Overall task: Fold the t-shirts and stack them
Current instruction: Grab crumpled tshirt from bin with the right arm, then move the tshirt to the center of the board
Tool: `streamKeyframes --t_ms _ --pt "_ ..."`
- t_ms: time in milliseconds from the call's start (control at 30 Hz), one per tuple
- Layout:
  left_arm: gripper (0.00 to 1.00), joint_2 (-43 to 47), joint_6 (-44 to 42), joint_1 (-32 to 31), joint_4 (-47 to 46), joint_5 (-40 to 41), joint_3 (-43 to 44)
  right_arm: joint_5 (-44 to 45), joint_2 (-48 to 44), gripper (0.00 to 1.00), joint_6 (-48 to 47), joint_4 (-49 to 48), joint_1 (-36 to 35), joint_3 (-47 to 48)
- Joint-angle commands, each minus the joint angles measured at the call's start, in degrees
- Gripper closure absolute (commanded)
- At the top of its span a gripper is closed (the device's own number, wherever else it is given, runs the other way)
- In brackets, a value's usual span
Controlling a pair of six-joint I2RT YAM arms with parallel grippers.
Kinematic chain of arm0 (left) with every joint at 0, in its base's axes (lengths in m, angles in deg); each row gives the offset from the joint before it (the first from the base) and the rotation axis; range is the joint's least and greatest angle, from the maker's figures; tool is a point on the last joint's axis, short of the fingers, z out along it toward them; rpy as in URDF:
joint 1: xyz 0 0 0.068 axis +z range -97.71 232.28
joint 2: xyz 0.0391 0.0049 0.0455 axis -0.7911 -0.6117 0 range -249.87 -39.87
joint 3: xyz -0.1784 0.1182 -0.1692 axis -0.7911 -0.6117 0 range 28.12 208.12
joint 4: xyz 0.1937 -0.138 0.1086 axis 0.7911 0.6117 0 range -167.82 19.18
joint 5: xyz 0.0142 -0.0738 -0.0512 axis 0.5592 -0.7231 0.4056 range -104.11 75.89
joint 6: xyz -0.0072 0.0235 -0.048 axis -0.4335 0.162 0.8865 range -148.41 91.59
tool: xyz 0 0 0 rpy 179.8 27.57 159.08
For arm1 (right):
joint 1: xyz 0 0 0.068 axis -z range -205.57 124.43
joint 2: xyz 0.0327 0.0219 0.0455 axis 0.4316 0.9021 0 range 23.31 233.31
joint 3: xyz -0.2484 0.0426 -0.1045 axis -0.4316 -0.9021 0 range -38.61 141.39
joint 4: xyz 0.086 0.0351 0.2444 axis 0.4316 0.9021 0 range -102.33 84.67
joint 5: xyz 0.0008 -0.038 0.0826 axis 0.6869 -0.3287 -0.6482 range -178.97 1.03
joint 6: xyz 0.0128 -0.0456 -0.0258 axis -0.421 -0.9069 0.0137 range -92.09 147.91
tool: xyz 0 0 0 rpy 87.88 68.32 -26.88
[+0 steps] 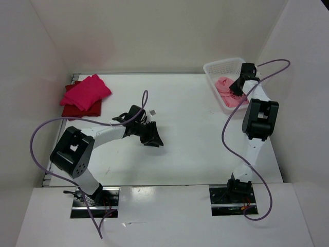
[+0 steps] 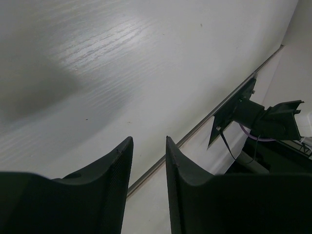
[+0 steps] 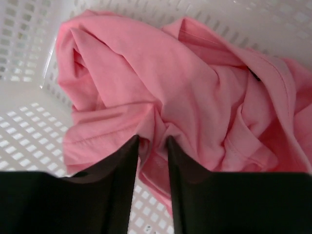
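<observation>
The pale pink t-shirt [image 3: 146, 73] lies crumpled inside the white lattice basket [image 3: 29, 122] at the back right [image 1: 218, 67]. My right gripper [image 3: 153, 140] reaches down into the basket [image 1: 236, 87], its jaws pinched on a raised fold of the pale pink t-shirt [image 1: 225, 85]. The bright magenta-pink t-shirt [image 1: 86, 91] rests folded on top of the dark red t-shirt [image 1: 77, 109] at the back left. My left gripper [image 1: 152, 138] hovers low over the bare table middle, slightly open [image 2: 148, 141] and holding nothing.
White walls enclose the table on the left, back and right. The right arm's base mount [image 2: 243, 114] and purple cable show in the left wrist view. The table's front edge strip [image 2: 195, 131] runs past the left fingers.
</observation>
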Motion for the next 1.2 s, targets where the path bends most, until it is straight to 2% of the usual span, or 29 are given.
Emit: streamKeyframes --t_ms 0,100,200,300,367,500,600,733,767,867,900,1000,1067,1167 --pt "0.59 -0.4 -1.2 -0.1 -1.4 -1.1 1.9 -1.4 0.9 0.72 0.1 0.4 -1.0 1.9" --pt "0.59 -0.4 -1.2 -0.1 -0.9 -0.6 3.3 -2.9 -1.7 0.9 0.6 -0.9 -1.0 0.8" --pt "0.59 -1.7 -1.2 0.7 -0.3 -0.1 4.9 -2.9 -6.0 1.0 0.6 -2.0 -1.0 0.1" --pt "0.58 -1.7 -1.8 2.9 0.7 -0.1 8.0 -2.4 -13.5 1.0 0.6 -3.6 -1.0 -0.6" --pt "0.52 -1.7 -2.4 4.2 1.5 -0.1 10.5 -3.3 -20.8 1.0 2.0 -5.5 -1.0 -2.1" --pt "0.42 -1.7 -1.5 8.6 2.7 -0.6 16.2 -10.7 -32.4 1.0 3.7 -8.2 -2.5 -2.0" --pt "0.4 -1.7 0.3 11.7 2.1 -2.0 16.7 -16.1 -38.3 1.0 5.0 -8.7 -7.3 1.1" --pt "0.39 -1.7 3.2 17.7 1.5 -2.8 16.7 -27.8 -40.7 1.0 9.9 -13.0 -15.5 9.1" --pt "0.39 -1.1 3.2 18.7 1.0 -2.8 16.7 -29.2 -40.7 1.0 11.6 -14.8 -19.4 10.9" --pt "0.39 0.2 5.3 22.6 -0.2 -3.4 14.1 -34.3 -38.3 1.0 13.6 -15.5 -26.7 21.5" --pt "0.39 0.9 6.0 23.5 -0.8 -3.9 13.4 -35.6 -36.3 1.0 14.1 -16.0 -28.0 26.8" --pt "0.36 2.5 6.6 27.2 -0.9 -4.5 11.1 -38.3 -33.9 1.0 14.9 -16.0 -29.9 34.5" --pt "0.36 4.3 6.6 30.8 -0.9 -4.5 9.3 -38.3 -33.9 1.0 14.9 -16.0 -29.9 33.9" --pt "0.34 6.8 6.6 36.8 -0.2 -5.8 7.7 -38.9 -33.9 1.0 15.4 -18.8 -27.4 25.1"
